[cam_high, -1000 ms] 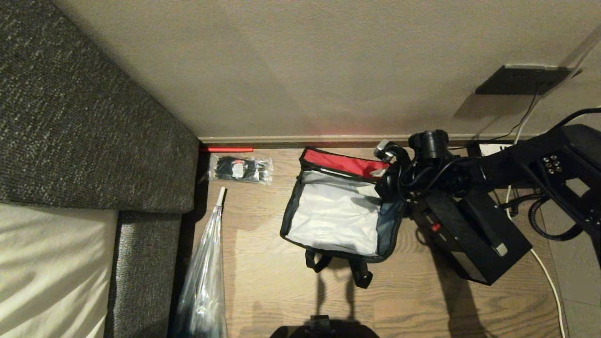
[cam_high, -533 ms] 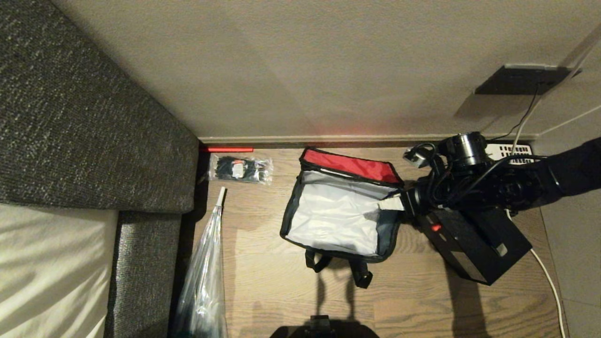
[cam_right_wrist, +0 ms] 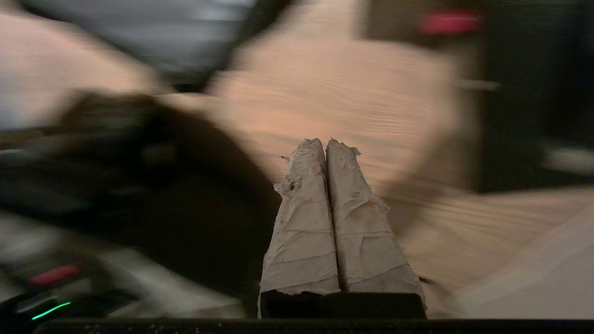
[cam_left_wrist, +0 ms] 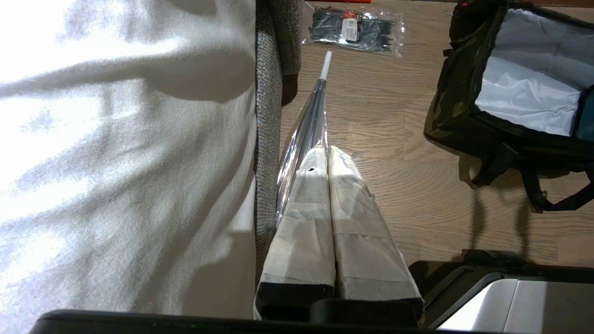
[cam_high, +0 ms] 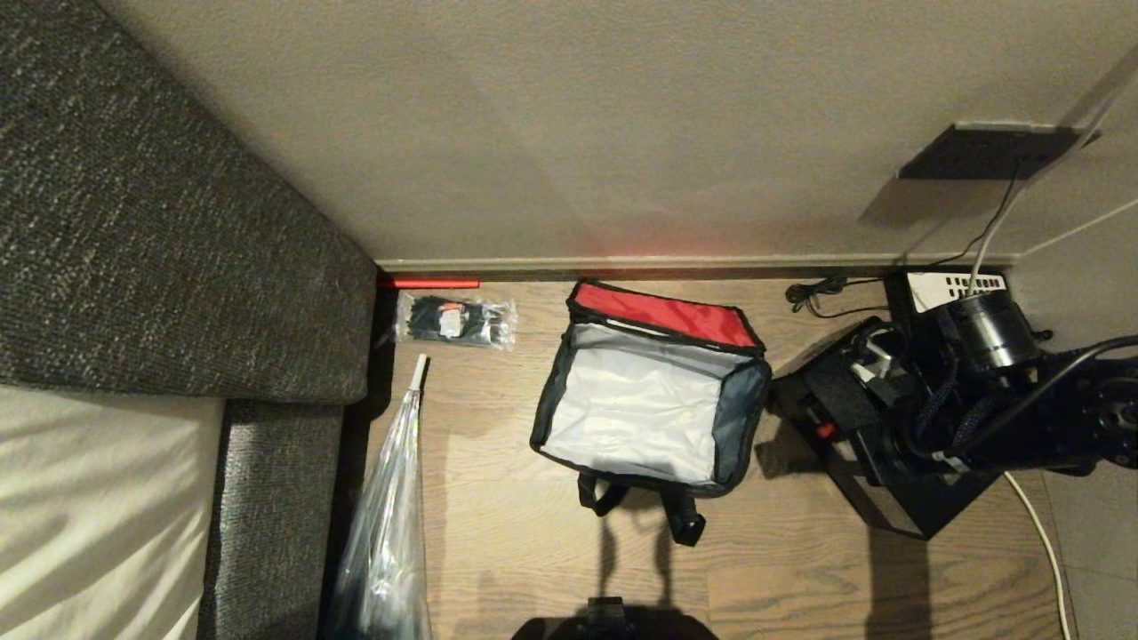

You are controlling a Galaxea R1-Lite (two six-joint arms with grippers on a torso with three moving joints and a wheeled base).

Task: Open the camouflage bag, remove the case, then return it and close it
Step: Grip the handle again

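A: Camouflage bag (cam_high: 649, 400) sits open on the wood floor (cam_high: 498, 498), red lid lining (cam_high: 667, 314) flipped toward the wall, silver interior empty. Case (cam_high: 898, 498) lies just beside it, on the robot's right, out on the floor.

B: Right gripper (cam_right_wrist: 326, 147)?

A: Above the case. Padded fingers (cam_right_wrist: 304, 222) pressed flat together, holding nothing. Left gripper (cam_left_wrist: 327, 155) parked near the sofa (cam_high: 178, 222) over a folded clear umbrella (cam_high: 391, 533), also pinched closed and empty.

B: So the return comes next, likely.

A: My read too. It should spread the fingers, take the case across its narrow width near the middle, keep it level, then line its length with the bag's mouth before lowering, clear of the cable (cam_high: 1036, 524).
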